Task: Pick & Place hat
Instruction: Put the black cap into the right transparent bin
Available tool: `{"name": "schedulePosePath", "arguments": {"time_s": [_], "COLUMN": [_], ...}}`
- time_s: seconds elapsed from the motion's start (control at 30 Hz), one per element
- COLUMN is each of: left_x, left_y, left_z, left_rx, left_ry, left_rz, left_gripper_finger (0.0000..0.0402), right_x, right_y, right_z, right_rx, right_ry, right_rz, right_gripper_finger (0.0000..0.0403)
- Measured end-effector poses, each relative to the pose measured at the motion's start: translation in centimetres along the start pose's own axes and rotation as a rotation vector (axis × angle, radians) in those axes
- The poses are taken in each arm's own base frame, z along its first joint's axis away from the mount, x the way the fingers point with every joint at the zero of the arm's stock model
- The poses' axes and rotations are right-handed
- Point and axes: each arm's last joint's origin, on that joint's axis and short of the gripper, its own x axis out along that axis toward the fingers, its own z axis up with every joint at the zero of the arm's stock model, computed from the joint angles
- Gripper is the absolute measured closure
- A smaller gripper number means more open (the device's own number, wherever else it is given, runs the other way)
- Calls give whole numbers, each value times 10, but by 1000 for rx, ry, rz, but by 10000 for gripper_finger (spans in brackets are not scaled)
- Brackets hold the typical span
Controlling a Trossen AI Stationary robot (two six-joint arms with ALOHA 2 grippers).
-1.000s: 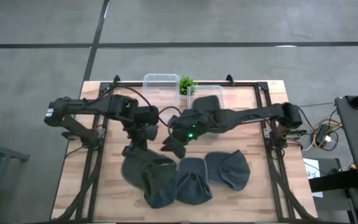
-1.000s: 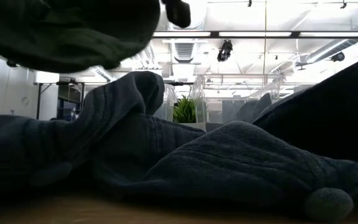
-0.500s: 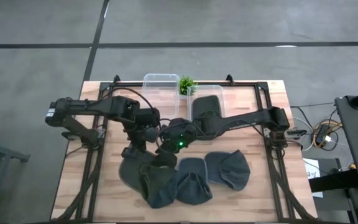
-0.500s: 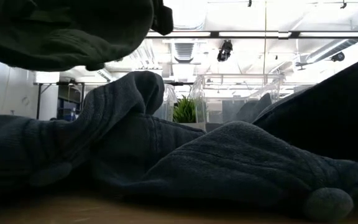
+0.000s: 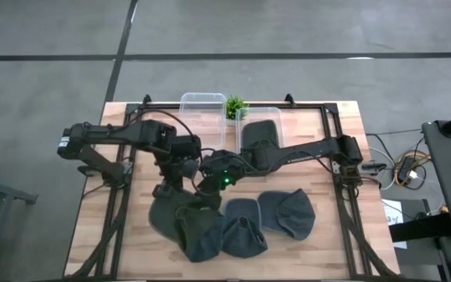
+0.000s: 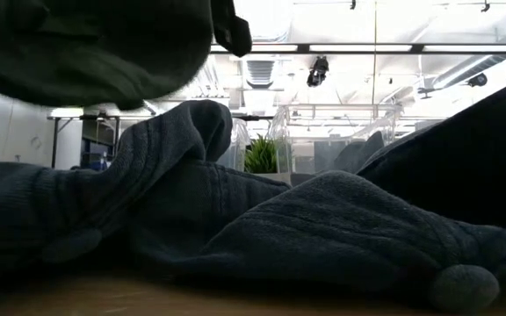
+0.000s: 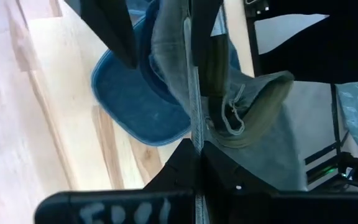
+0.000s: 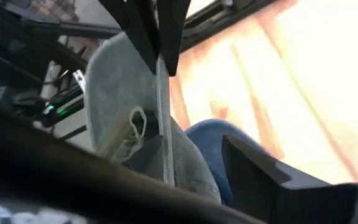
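Grey hats (image 5: pixel 241 227) (3) beside lifted hat (image 5: pixel 171 215)

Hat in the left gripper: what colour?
Dark olive-grey hat; shows best in the high view.

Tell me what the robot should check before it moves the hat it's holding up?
1. Left gripper shut on the lifted hat: ok, its fingers pinch the fabric.
2. Right gripper has its own hold on that hat: cannot tell, though it is right at the fabric.
3. Hat lifted off the pile of hats: ok in the low view.
4. Left bin free: ok, looks empty.
5. Right bin: already holds a dark hat.
6. Plant between the bins: upright, mind it.
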Motion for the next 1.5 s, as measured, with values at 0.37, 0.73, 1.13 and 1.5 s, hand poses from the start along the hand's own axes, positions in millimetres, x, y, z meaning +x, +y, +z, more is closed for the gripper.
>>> {"name": "schedulePosePath", "arguments": {"time_s": [0.37,0.73,1.13,1.5], "left_x": [-12,-41,-55,-54], "left_y": [-6,-7,-5,-4], "left_z": [-5,-12,-13,-12], "left_rx": [-7,-10,-24,-22], "left_ry": [-59,-163,-206,-211], "left_rz": [-42,3,15,18], "left_gripper_finger": [397,397,397,397], "right_x": [-14,-19,-16,-17], "right_y": [20,29,29,28], "right_z": [2,5,3,4], "right_rx": [-158,-201,-169,-150], "right_ry": [-122,-200,-192,-187], "right_rz": [-41,-39,-34,-19], "right_gripper_finger": [208,206,207,317]}}
